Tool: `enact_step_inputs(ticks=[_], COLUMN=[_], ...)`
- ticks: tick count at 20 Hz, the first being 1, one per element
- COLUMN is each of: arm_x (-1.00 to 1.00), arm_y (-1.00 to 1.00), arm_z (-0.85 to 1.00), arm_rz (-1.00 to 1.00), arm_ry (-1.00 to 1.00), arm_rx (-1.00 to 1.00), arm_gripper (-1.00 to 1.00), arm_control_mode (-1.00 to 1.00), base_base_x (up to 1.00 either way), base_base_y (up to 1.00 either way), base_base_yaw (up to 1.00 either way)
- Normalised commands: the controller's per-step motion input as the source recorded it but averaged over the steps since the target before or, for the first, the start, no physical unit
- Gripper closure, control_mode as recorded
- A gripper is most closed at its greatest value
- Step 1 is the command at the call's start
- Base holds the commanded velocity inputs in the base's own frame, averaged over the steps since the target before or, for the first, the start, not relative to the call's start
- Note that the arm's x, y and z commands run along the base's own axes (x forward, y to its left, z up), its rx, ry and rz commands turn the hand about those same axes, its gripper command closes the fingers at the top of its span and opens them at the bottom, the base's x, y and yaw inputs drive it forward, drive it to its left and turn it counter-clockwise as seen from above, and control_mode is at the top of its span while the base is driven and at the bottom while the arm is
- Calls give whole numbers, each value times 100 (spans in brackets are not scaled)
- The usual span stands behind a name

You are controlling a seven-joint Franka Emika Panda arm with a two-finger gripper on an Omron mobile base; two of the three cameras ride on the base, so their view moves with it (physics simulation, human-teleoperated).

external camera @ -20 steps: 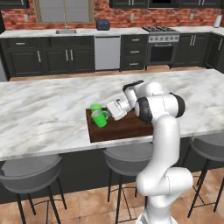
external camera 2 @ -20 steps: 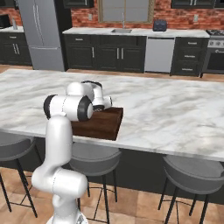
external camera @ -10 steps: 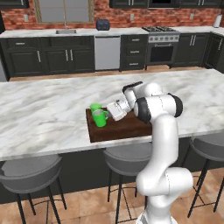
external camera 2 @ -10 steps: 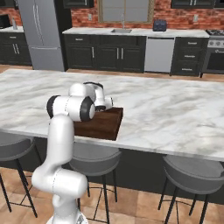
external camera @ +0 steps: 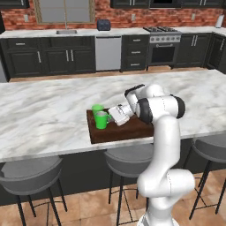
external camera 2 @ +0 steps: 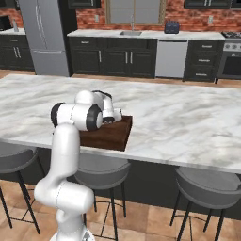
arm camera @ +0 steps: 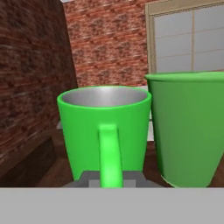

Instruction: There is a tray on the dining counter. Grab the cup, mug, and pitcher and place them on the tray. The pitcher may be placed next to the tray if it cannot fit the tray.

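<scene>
Moved: almost nothing; the arm holds the same low reach over the tray as a second ago, and the mug, tilted before, now stands upright, while the other green cup sits where it sat.
Gripper (external camera: 114, 115): low over the left end of the tray, pointing at the mug; its jaws are open around the mug's handle.
Mug (external camera: 102, 120): green, standing upright inside the tray at the left end. In the hand view (arm camera: 105, 127) its loop handle faces the camera and runs straight down between the finger tips.
Cup (external camera: 97, 109): green, no handle, also standing in the tray, just beside the mug and a bit further back. In the hand view (arm camera: 190, 127) it is on the right, very close to the mug; I cannot tell if they touch.
Tray (external camera: 126, 130): dark brown wood, near the front edge of the dining counter. In the right base view (external camera 2: 117, 134) its raised side faces the stools.
Dining counter (external camera: 48, 114): white marble, wide bare room to the left, to the right and behind the tray.
Stools (external camera: 31, 174): grey and round, tucked under the front edge.
Tight spots: the two cups fill the left end of the tray, close to its end wall.
</scene>
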Motion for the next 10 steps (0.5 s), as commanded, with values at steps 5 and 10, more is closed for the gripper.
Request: enact_step_inputs(ticks=[5,10], arm_x=[0,0], arm_y=[0,0], arm_z=[0,0], arm_rz=[0,0], arm_ry=[0,0], arm_rx=[0,0], arm_gripper=[-100,-100], arm_control_mode=[-100,-100], base_base_x=[0,0], base_base_y=[0,0], base_base_yaw=[0,0])
